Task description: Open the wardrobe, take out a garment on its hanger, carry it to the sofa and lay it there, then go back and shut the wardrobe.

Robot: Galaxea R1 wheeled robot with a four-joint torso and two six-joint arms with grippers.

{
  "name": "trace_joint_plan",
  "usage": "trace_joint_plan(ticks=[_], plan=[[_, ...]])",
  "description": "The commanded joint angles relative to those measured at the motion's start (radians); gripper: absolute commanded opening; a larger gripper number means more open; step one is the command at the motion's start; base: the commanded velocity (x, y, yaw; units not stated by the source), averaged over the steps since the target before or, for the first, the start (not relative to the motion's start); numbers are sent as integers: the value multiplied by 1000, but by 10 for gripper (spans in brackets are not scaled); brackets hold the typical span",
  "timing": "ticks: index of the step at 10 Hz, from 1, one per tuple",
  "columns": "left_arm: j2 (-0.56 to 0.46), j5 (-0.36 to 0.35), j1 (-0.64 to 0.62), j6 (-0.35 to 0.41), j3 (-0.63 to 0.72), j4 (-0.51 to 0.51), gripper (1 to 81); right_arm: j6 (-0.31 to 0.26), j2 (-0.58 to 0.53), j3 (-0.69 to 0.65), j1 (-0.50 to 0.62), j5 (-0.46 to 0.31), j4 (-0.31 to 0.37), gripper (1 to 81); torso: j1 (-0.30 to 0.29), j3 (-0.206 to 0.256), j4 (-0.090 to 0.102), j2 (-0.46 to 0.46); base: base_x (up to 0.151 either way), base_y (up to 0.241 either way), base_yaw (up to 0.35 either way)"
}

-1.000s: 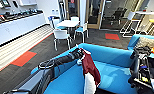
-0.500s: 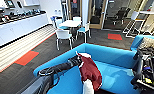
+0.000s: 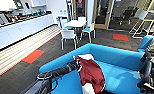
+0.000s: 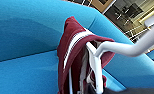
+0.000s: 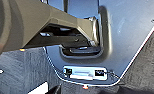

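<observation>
1. Centrally, the left arm reaches in from the lower left of the head view; the left gripper [image 3: 75, 65] is closed on the hanger [image 4: 98, 67], holding it above the sofa [image 3: 118, 57].
2. Garment [image 3: 91, 73]: dark red with white sleeves, hanging from the hanger over the sofa's blue seat, just in front of the backrest; whether its lower edge touches the cushion cannot be told.
3. Left wrist view: the hanger's white hook curves up beside the striped collar, blue upholstery behind.
4. Right arm: dark structure at the right edge of the head view; the right gripper is open.
5. Background: white table [image 3: 75, 23] with white chairs [image 3: 68, 35], a long white counter [image 3: 23, 27], and red floor patches [image 3: 33, 56].
</observation>
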Motion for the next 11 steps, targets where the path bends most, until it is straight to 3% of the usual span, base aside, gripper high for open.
trace_joint_plan(ticks=[1, 2, 3, 10, 11], plan=[[6, 21, -193, -5, 1, 24, 10, 0, 6, 4, -12, -48, -2, 811, 0, 0, -3, 0, 0, 0, 0], [11, 25, -191, -6, -23, 40, 10, 0, 6, 4, -14, -48, 0, 811, 0, -1, 12, 0, 0, 0, 0], [9, 23, -190, -6, -40, 43, 10, -1, 6, 4, -15, -47, 0, 811, 0, -1, 14, 0, 0, 0, 0], [-184, 17, -121, -3, -51, 98, 10, 0, 7, 4, -14, -47, -3, 811, 0, -1, 14, 0, 0, 0, 0], [-207, 17, -101, -3, -49, 109, 10, 0, 9, 4, -12, -47, -6, 811, 0, -39, 74, 0, 0, 0, 0]])
